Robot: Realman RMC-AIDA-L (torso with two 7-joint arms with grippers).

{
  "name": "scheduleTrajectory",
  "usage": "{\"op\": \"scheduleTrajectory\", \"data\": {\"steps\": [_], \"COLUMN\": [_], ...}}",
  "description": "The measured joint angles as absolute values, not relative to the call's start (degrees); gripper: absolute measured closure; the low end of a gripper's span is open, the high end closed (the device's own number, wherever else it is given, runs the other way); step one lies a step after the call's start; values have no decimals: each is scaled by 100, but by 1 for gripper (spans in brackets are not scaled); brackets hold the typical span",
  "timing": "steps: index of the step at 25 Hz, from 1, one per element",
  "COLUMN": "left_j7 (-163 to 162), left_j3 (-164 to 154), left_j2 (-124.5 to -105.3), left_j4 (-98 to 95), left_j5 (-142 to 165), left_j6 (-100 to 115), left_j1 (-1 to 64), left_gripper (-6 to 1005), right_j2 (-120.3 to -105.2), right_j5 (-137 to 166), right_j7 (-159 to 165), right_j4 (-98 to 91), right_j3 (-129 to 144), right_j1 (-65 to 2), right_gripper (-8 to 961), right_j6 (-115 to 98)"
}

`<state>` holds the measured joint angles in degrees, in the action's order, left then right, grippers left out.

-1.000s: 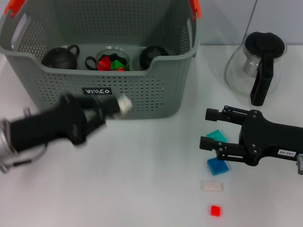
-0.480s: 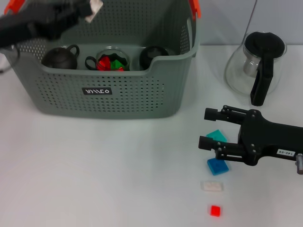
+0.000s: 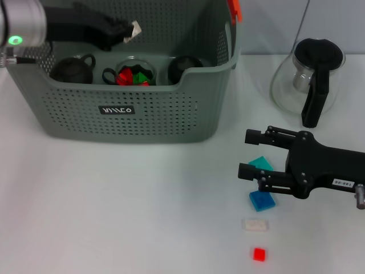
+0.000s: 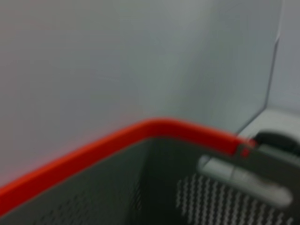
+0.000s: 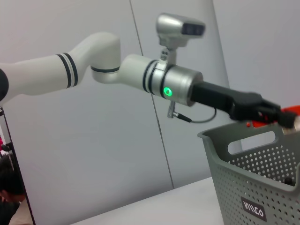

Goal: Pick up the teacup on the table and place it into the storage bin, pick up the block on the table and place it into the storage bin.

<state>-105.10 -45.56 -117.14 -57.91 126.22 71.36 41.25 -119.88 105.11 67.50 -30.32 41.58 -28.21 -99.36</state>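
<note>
Head view: the left gripper (image 3: 126,29) hangs above the storage bin (image 3: 142,117) interior, fingers clamped on a white block (image 3: 134,28) – bin floor directly below – while the right gripper (image 3: 246,154), fingers apart, idles far right.

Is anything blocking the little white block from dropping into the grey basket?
Nothing visible blocks it. The left claw holds the white block over the open storage bin, with only teapots and a glass cup lying below on its floor.
</note>
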Motion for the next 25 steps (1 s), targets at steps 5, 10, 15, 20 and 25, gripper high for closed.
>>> {"op": "scheduleTrajectory", "data": {"steps": [5,10,15,20,25], "left_j7": [-10927,-11074,-11194,-11215,-10786], "left_j3": [-5049,-5155,-5069,-4676,-3728], "left_j2": [-11929,-12134,-12334,-12375,-12077], "left_j4": [-5811,-5984,-6451,-6962,-6324], "left_j5": [13179,13491,13477,11806,9503], "left_j6": [6354,5994,5812,6040,7995], "left_j1": [4124,4083,3857,3255,2845], "left_gripper": [875,874,748,549,433], "right_j2": [-11988,-11988,-11988,-11989,-11988], "right_j5": [10511,10512,10512,10512,10521], "right_j7": [6750,6750,6750,6750,6750], "right_j4": [-3032,-3032,-3032,-3032,-3032], "right_j3": [4157,4158,4157,4157,4158], "right_j1": [-2820,-2791,-2771,-2778,-2783], "right_gripper": [150,150,150,150,150], "right_j6": [-9938,-9941,-9941,-9941,-9938]}}
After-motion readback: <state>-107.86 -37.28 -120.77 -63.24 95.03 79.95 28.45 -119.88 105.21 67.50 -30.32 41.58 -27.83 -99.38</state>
